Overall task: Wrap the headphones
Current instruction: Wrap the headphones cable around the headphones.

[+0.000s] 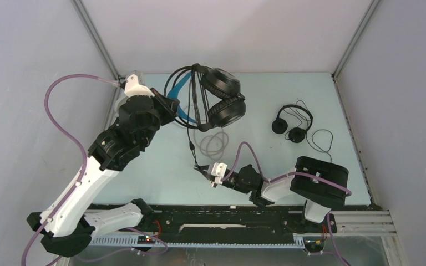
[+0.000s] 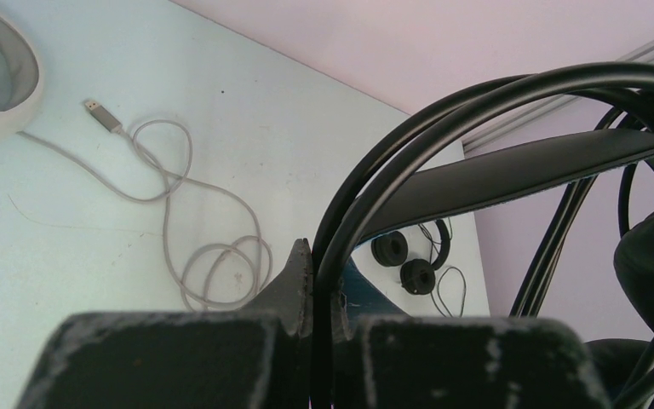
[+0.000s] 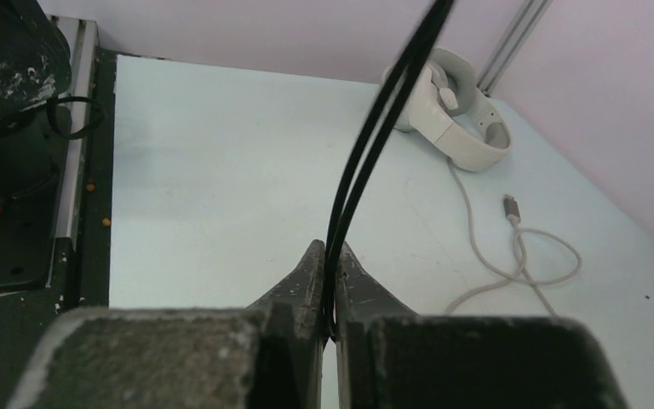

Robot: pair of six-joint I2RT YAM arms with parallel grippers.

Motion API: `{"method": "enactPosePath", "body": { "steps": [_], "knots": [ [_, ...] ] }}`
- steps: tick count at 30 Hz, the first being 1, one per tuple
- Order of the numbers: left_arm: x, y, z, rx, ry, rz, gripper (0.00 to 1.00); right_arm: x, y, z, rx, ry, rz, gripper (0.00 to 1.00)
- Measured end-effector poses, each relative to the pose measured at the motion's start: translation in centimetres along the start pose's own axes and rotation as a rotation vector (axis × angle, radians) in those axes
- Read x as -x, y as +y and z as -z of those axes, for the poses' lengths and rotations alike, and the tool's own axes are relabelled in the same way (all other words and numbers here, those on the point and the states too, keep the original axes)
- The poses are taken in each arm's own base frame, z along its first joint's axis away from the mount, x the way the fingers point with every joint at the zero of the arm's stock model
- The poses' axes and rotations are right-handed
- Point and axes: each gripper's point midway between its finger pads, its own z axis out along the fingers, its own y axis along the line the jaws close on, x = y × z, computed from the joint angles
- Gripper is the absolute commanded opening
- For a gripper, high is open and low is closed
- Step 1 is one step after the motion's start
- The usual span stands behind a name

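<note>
1. While the black over-ear headphones (image 1: 222,97) hang clear of the worktop (image 1: 266,160) at the far left, the left gripper (image 1: 170,105) has its fingers (image 2: 294,281) pressed together on the thin headband hoops (image 2: 443,111).
2. The right gripper (image 3: 330,256) sits low over the near centre of the worktop. Its fingers are closed to a slit on the cord (image 3: 375,128), which passes between them doubled.
3. Handling, headset: the ear cups look bulky and are probably the heavy part. The hoops appear stiff, thin and smooth, so expect the set to swing or pivot in the grip. A hold near the top of the band seems soundest.
4. Handling, cord: it looks limp, light and likely slippery, and should sag rather than hold a shape. Take it a short way from the free end under light tension. A hard pull could strain the joint at the cup.
5. The white headphones (image 3: 456,119) lie on the worktop at the far left, with their grey cable (image 2: 179,196) loosely looped beside them. The small black on-ear headphones (image 1: 292,124) lie well apart to the right, with their thin cord unwrapped.
</note>
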Motion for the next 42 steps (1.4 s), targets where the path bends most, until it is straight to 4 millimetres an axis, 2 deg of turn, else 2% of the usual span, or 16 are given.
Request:
{"method": "enactPosePath", "body": {
  "steps": [3, 5, 6, 11, 16, 21, 28, 42],
  "knots": [
    [-0.1, 0.0, 0.0, -0.002, 0.007, -0.002, 0.0, -0.2, -0.3, 0.2, -0.007, -0.001, -0.017, 0.11],
    [-0.2, -0.1, 0.0, -0.008, 0.011, -0.002, 0.0, -0.2, -0.5, 0.3, -0.013, -0.001, -0.025, 0.01],
    [-0.2, -0.1, 0.1, -0.009, 0.012, -0.002, 0.0, -0.3, -0.6, 0.4, -0.017, -0.002, -0.028, 0.0],
    [0.0, -0.2, 0.3, -0.014, 0.015, -0.019, 0.0, -0.6, -1.8, 1.0, -0.047, -0.006, -0.067, 0.0],
    [0.0, 0.9, 0.4, 0.025, 0.013, -0.079, 0.0, -1.1, -3.2, 2.8, -0.084, 0.01, -0.107, 0.0],
    [1.3, 1.5, 0.8, 0.059, -0.033, -0.11, 0.0, -0.6, -3.3, 4.1, -0.094, -0.003, -0.124, 0.0],
    [2.5, 1.5, 1.4, 0.059, -0.065, -0.107, 0.0, 0.2, -3.7, 4.3, -0.116, -0.029, -0.141, 0.0],
    [2.1, 2.0, 2.2, 0.057, -0.037, -0.111, 0.0, 0.1, -5.9, 5.6, -0.241, -0.035, -0.208, 0.0]
  ]
}}
